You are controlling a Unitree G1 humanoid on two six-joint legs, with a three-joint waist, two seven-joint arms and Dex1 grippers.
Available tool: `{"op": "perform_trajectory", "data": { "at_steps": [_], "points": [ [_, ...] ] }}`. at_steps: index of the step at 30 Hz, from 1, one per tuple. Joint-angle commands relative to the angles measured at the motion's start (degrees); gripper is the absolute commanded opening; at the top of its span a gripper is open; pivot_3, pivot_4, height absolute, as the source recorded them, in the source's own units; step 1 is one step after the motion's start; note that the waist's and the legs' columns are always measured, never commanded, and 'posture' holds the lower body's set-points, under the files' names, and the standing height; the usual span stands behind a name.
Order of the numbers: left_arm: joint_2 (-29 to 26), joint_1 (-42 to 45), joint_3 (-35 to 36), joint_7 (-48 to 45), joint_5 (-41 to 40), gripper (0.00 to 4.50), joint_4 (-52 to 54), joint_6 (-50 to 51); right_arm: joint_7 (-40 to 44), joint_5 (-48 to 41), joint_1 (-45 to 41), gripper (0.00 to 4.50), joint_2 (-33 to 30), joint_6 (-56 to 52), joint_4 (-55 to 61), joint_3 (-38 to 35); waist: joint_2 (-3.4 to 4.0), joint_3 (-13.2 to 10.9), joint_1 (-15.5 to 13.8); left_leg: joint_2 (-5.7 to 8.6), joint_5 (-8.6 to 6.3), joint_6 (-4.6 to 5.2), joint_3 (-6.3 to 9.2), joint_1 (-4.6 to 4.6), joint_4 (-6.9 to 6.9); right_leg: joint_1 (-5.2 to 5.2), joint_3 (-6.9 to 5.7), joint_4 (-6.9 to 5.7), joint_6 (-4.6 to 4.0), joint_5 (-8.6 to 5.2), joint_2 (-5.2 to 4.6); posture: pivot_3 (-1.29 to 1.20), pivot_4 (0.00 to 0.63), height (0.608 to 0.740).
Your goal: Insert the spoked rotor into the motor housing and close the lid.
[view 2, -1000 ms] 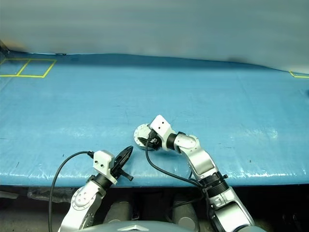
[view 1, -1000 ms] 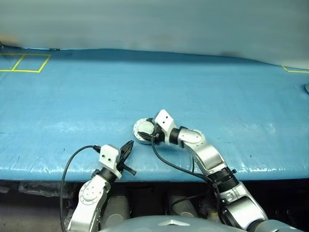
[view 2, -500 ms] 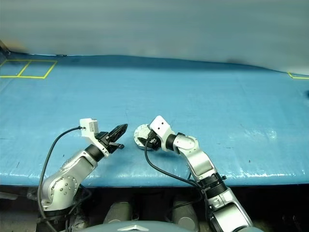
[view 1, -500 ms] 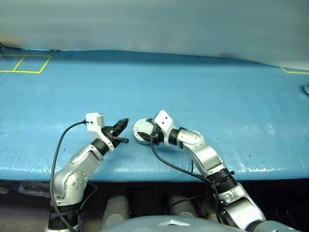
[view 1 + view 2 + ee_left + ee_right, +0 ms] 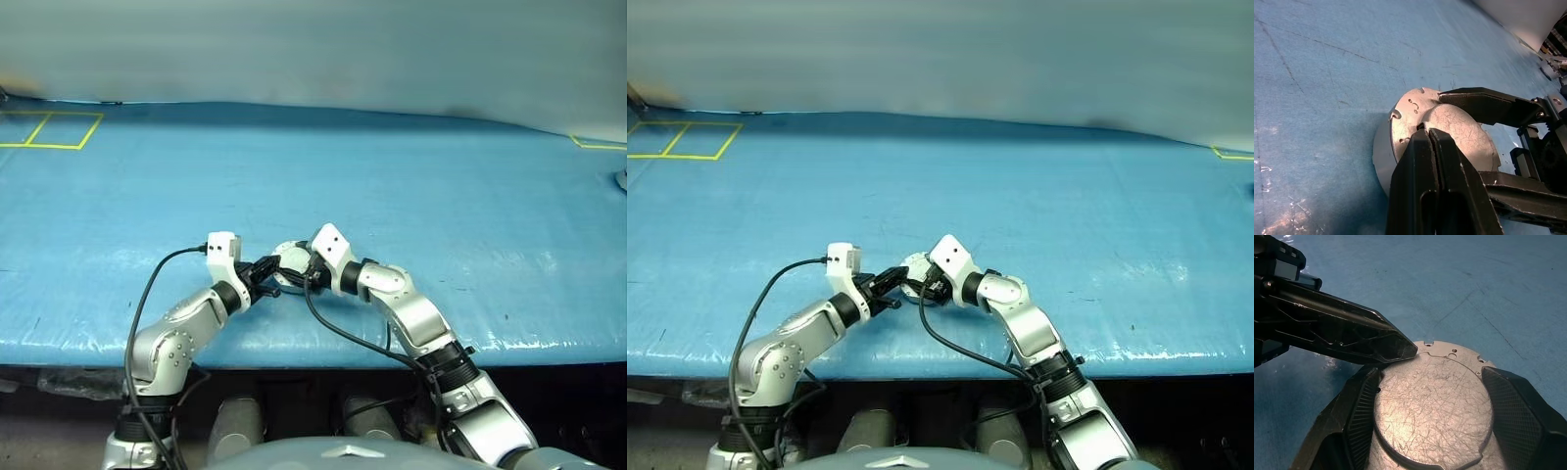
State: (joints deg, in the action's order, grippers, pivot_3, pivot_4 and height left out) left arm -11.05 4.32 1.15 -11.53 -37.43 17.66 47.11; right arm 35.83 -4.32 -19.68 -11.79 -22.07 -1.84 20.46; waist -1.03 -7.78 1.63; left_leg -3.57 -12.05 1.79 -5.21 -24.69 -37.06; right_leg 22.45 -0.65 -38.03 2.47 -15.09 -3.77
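Closed left gripper [image 5: 1426, 134] fingertips press on the lid [image 5: 1435, 406], held between the right gripper's [image 5: 1425, 396] spread fingers; seating it needs firm downward pressure.

Left arm: reaches forward and inward from the robot's left, elbow bent, wrist angled toward the centre
Left end effector [image 5: 266, 271]: black fingers pressed together, tips pointing right and slightly down
Right arm: stretches forward and to the left, forearm slanting inward
Right end effector [image 5: 1425, 396]: fingers [image 5: 1520, 406] spread wide, pads facing each other
Relation: the two end effectors meet tip to tip at the centre
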Motion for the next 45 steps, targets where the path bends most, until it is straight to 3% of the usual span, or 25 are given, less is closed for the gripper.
{"op": "perform_trajectory", "data": {
  "at_steps": [1, 16, 18, 21, 27, 32, 37, 45],
  "points": [
    [1.68, -0.05, 0.2, 2.82, 1.97, 0.0, -1.83, 0.69, -0.21, 0.93, 0.92, 3.03, -0.12, -1.83, -0.71, 0.85, -0.02, 0.01, -0.03, 0.01, 0.0, 0.0, 0.0, 0.0, 0.0, 0.0, 0.0, 0.02, -0.01, 0.0, -0.03, 0.0, 0.15, 0.74],
    [0.57, -0.52, -2.45, -1.24, 1.9, 0.0, -0.76, 3.14, -0.08, -0.06, 2.7, 3.03, 0.72, -4.2, 2.01, 0.27, -0.02, 0.06, -0.12, 0.03, -0.02, -0.03, 0.04, -0.02, 0.26, 0.03, 0.04, 0.23, -0.07, -0.03, -0.19, 0.0, 0.15, 0.74],
    [0.26, -0.44, -3.05, -1.83, 2.16, 0.0, -0.74, 3.35, -0.42, -0.32, 3.08, 3.76, 0.85, -4.84, 2.66, -0.37, -0.04, 0.07, -0.22, 0.05, -0.02, -0.03, 0.04, -0.02, 0.38, 0.04, 0.03, 0.26, -0.15, -0.07, -0.24, 0.0, 0.15, 0.74],
    [-0.14, -0.3, -3.66, -2.13, 2.71, 0.0, -0.87, 3.24, -1.03, -0.76, 4.22, 4.45, 0.46, -5.49, 4.69, -1.38, -0.05, 0.09, -0.53, 0.1, -0.02, -0.04, 0.04, -0.02, 0.55, 0.07, 0.01, 0.32, -0.27, -0.14, -0.31, 0.0, 0.15, 0.74],
    [-0.37, 0.1, -3.46, -2.75, 3.54, 0.0, -1.0, 3.03, -2.49, -1.56, 8.69, 4.45, -2.78, -7.58, 14.45, -4.67, -0.07, 0.1, -1.21, 0.29, -0.02, -0.03, 0.04, -0.07, 0.91, 0.09, -0.14, 0.57, -0.39, -0.21, -0.55, 0.0, 0.15, 0.74],
    [-0.88, 0.49, -3.63, -3.49, 4.5, 0.0, -1.52, 2.3, -3.2, -7.69, 13.05, 4.45, -4.55, -12.84, 25.89, -11.03, -0.05, 0.09, -1.31, 0.39, -0.03, 0.02, 0.12, -0.22, 1.02, 0.07, -0.27, 0.87, -0.38, -0.2, -0.58, 0.0, 0.15, 0.74],
    [-0.84, 0.88, -4.36, -4.7, 5.44, 0.0, -1.22, 1.56, -7.96, -16.93, 14.94, 4.45, -0.7, -24.96, 31.97, -18.74, -0.05, 0.09, -1.39, 0.43, 0.14, 0.32, 0.25, -0.38, 1.02, 0.08, -0.42, 1.01, -0.31, -0.17, -0.53, 0.0, 0.15, 0.74],
    [-0.69, 1.04, -4.45, -5.72, 6.55, 0.0, -1.16, 1.41, -20.36, -26.87, 14.94, 4.45, 13.41, -40.54, 29.8, -26.23, -0.05, 0.09, -1.5, 0.5, 0.17, 0.39, 0.33, -0.48, 1.02, 0.11, -0.51, 1.04, -0.26, -0.14, -0.53, 0.0, 0.15, 0.74]
  ]
}}
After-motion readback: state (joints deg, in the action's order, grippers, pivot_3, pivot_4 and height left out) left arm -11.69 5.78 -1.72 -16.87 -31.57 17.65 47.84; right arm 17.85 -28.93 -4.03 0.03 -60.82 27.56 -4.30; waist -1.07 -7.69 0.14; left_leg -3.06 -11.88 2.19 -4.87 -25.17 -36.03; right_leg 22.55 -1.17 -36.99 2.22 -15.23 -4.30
